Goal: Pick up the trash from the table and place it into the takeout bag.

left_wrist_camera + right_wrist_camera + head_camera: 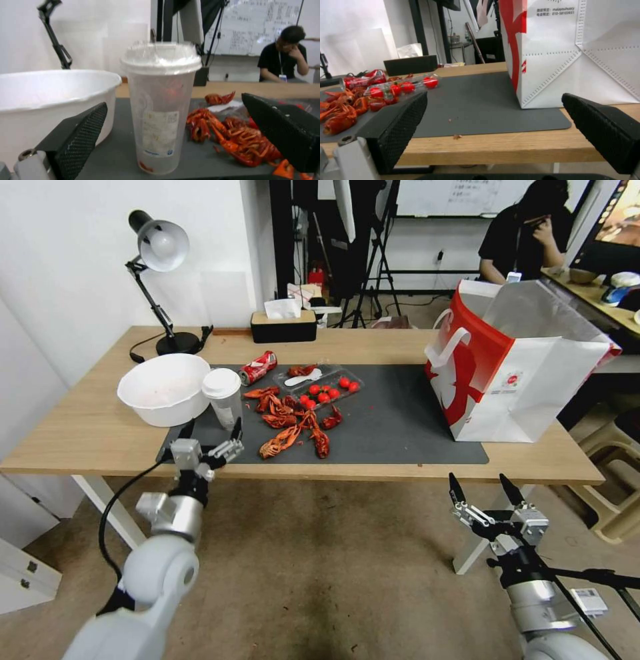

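Observation:
On the dark mat (400,427) of the light-wood table (87,427) stands a white-lidded translucent cup (223,397), upright. My left gripper (212,430) is open just in front of it. In the left wrist view the cup (161,105) sits between the two fingers (80,140) without touching them. A dented red soda can (257,367) lies behind it. The red-and-white takeout bag (513,360) stands open at the mat's right end. Below the table's front edge, near the bag, my right gripper (481,483) is open and holds nothing.
A white bowl (163,388) stands left of the cup, almost touching it. Red crayfish shells (293,423) and a clear tray of cherry tomatoes (320,383) lie mid-mat. A desk lamp (160,247) and a black tissue box (283,325) stand at the back edge.

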{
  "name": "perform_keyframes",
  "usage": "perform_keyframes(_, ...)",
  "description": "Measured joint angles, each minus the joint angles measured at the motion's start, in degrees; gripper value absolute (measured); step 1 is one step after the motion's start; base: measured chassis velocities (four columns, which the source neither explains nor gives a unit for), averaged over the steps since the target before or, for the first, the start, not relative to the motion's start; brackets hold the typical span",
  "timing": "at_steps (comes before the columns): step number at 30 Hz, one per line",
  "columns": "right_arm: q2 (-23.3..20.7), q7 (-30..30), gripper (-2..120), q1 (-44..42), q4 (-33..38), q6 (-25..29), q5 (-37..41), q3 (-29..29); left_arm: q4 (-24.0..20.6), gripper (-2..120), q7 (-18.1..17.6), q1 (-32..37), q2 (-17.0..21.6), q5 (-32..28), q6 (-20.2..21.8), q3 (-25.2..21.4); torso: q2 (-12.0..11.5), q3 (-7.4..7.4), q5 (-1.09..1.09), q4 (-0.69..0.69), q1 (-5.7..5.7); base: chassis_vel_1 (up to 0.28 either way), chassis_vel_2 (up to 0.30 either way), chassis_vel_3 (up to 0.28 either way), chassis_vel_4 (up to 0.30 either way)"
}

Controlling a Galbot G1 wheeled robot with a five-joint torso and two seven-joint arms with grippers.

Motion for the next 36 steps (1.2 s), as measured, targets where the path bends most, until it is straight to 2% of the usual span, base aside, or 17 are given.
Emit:
perform_keyframes(5,0.09,0.50,100,-0.05,0.24,-0.35,-0.59,0.37,2.89,100,0.09,-3.91,0.19,-1.02,3.00,1.80,0.00,0.00,0.00,0.01,0.00,0.000,0.000,0.000,0.000)
perform_keyframes(10,0.15,0.64,100,-0.14,0.24,-0.48,-0.74,0.74,5.49,100,0.15,-6.28,-0.40,-1.04,3.81,3.46,0.00,0.00,0.00,0.01,0.00,0.000,0.000,0.000,0.000)
perform_keyframes(18,0.63,0.70,100,-0.22,-0.33,-0.39,-1.23,0.88,10.00,100,-2.92,-10.92,-1.12,-0.12,6.40,5.36,0.00,0.00,0.01,0.00,0.00,0.000,0.000,0.000,0.000)
perform_keyframes(26,0.78,0.74,100,-0.27,-0.48,-0.24,-1.25,1.09,11.56,100,-4.90,-12.37,-1.24,0.82,8.77,5.95,0.00,-0.01,0.00,0.01,0.00,0.000,0.000,0.000,0.000)
perform_keyframes(36,0.65,0.88,100,-0.42,-0.47,-0.17,-1.21,1.30,12.27,98,-4.79,-13.20,-0.75,0.29,9.88,6.52,0.00,0.00,0.00,0.01,0.00,0.000,0.000,0.000,0.000)
